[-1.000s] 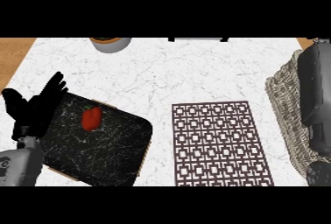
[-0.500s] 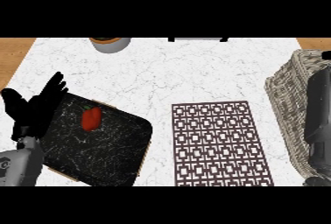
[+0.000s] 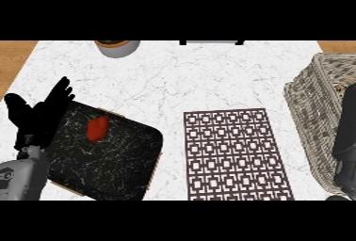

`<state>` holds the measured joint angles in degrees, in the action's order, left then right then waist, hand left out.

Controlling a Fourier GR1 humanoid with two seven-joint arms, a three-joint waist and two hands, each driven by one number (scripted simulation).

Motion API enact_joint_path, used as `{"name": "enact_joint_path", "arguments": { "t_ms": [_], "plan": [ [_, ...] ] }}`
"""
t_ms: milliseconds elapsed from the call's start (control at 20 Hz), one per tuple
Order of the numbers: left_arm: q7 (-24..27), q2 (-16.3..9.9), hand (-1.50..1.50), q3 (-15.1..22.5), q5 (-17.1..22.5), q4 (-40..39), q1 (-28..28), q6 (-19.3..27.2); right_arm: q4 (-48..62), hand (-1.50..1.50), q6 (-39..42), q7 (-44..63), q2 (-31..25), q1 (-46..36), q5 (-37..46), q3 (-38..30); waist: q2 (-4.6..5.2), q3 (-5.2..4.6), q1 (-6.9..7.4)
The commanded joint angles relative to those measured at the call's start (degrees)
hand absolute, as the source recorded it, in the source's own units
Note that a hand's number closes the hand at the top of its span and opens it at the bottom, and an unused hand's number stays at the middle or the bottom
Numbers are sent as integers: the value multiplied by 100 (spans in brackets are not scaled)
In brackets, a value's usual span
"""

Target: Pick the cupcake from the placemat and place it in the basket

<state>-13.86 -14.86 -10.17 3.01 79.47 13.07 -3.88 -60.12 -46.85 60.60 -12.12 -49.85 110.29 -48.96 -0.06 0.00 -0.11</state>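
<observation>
The brown lattice placemat (image 3: 236, 155) lies flat in the middle of the counter with nothing on it. At the right edge stands the woven basket (image 3: 313, 113). No cupcake shows plainly; a small tan patch (image 3: 343, 87) sits inside the basket, too hidden to identify. My right hand (image 3: 346, 129) is a dark shape at the right edge, over the basket's near part and cut off by the frame. My left hand (image 3: 38, 115) rests open at the left, fingers up, beside the black tray.
A black marbled tray (image 3: 118, 164) with a red vegetable (image 3: 97, 128) on it lies at the lower left. A grey bowl (image 3: 117, 47) stands at the counter's far edge. Wooden floor shows past the far corners.
My right arm has drawn back from above the basket toward the lower right edge, uncovering more of the basket. The left hand has not moved.
</observation>
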Motion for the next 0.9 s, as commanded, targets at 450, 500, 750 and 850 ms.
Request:
{"name": "enact_joint_path", "arguments": {
  "t_ms": [450,500,750,850],
  "plan": [
    [18,-140,0,-143,26,-80,-105,-56,-3969,-150,319,628,1196,978,-722,436,-112,-13,-130],
    [-3,20,0,-22,45,167,-418,-67,-4253,-150,298,461,1200,1574,-1154,602,-150,-4,-134],
    [-86,-16,0,-58,-1,14,-172,20,-5211,-150,978,912,1209,2954,-1855,1412,-127,1,-216],
    [184,37,0,-49,-57,-11,-279,42,-5867,-150,1292,1134,1211,3342,-1996,1836,-112,-8,-187]
  ]
}}
